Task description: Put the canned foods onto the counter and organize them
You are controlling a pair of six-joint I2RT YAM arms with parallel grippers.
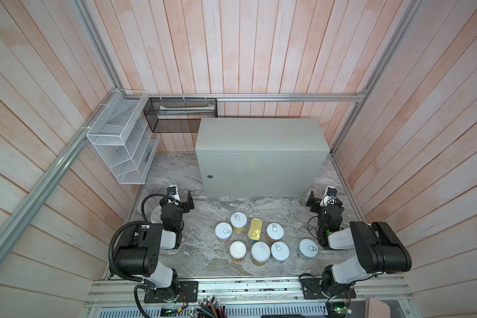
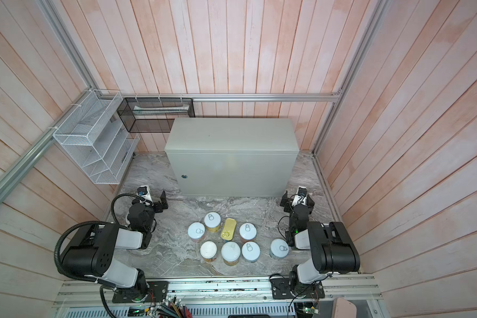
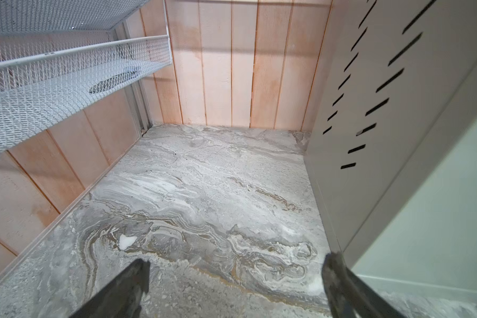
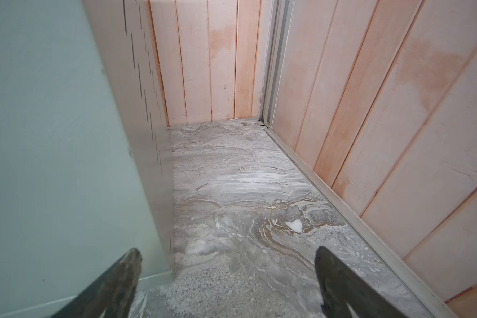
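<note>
Okay, left gripper (image 3: 236, 263) jaws wide, empty; right gripper (image 4: 227, 252) same; they sit at 10 and 2 o'clock of the canned foods (image 1: 260, 252), clustered on marble (image 1: 204, 209) at 6 o'clock of the counter (image 1: 259, 135); cans packed tight, so wide jaws likely knock neighbours; labels mostly hidden, wrist views show no cans.

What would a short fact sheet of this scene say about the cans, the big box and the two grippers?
cans: seven, upright, clustered on the marble surface
gold tin: lying flat among the cans
counter: grey-green box behind them, nothing on top
left gripper: open, empty, by the counter's left front corner
right gripper: open, empty, by its right front corner
</note>
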